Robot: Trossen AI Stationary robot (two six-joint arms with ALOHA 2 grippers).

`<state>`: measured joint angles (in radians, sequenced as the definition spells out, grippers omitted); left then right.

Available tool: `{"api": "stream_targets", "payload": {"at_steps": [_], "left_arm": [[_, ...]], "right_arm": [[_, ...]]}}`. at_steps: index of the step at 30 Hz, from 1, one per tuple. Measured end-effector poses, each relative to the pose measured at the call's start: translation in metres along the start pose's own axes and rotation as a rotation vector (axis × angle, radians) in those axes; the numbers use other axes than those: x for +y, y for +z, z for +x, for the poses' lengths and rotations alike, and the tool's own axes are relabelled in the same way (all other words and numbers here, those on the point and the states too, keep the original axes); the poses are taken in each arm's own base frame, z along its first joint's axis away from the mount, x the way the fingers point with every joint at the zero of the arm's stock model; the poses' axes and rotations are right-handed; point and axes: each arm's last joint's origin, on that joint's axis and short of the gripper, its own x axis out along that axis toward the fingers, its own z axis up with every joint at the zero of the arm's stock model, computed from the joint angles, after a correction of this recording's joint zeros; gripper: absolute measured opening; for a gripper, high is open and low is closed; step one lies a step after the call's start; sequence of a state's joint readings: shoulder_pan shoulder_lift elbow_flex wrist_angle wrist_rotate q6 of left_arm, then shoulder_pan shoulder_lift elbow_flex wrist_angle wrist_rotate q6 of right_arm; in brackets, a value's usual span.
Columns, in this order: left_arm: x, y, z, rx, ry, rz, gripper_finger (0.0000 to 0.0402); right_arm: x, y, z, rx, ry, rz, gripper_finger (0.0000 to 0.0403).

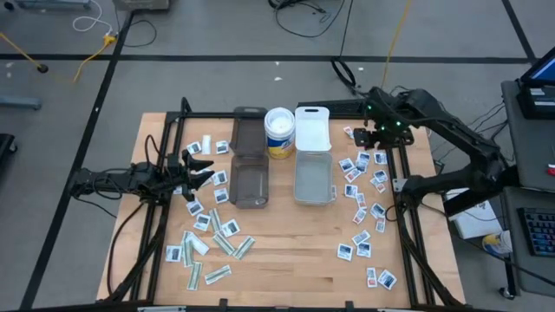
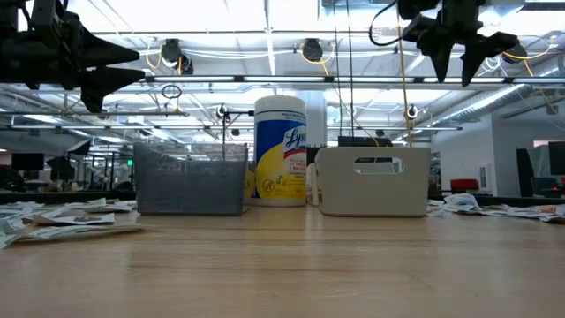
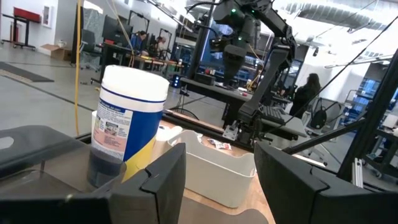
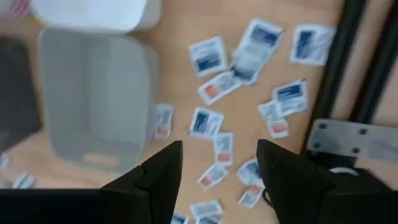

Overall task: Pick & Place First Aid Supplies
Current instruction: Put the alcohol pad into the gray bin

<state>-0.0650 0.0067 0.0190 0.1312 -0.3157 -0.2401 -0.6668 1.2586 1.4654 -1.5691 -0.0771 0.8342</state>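
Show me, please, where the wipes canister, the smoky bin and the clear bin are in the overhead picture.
wipes canister (image 1: 279,130): high view, on its round white lid.
smoky bin (image 1: 250,204): high view, on its near rim.
clear bin (image 1: 313,202): high view, on its near rim.

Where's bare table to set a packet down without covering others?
The front centre of the table, between the left packet cluster and the right packet cluster, in front of the smoky bin and clear bin, is bare. Both side strips are crowded.

Wipes canister (image 3: 127,127) behind smoky bin (image 3: 43,168); clear bin (image 3: 214,171) beside; jaws apart.
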Motion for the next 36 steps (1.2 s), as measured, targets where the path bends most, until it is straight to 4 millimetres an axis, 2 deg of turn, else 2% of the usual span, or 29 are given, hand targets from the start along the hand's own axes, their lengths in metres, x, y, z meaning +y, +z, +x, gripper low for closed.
{"api": "stream_targets", "payload": {"at_steps": [9, 14, 18, 28, 36], "left_arm": [[0.0, 0.0, 0.0, 0.0, 0.0, 0.0, 0.0196], [0.0, 0.0, 0.0, 0.0, 0.0, 0.0, 0.0196], [0.0, 0.0, 0.0, 0.0, 0.0, 0.0, 0.0196], [0.0, 0.0, 0.0, 0.0, 0.0, 0.0, 0.0196], [0.0, 0.0, 0.0, 0.0, 0.0, 0.0, 0.0196]], "right_arm": [[-0.012, 0.024, 0.007, -0.05, -0.1, 0.103, 0.0201], [-0.014, 0.036, 0.035, -0.029, -0.175, 0.137, 0.0201], [-0.016, 0.038, 0.059, -0.02, -0.186, 0.169, 0.0201], [-0.022, 0.029, 0.119, -0.002, -0.214, 0.256, 0.0201], [-0.021, 0.026, 0.152, -0.021, -0.199, 0.366, 0.0201]]}}
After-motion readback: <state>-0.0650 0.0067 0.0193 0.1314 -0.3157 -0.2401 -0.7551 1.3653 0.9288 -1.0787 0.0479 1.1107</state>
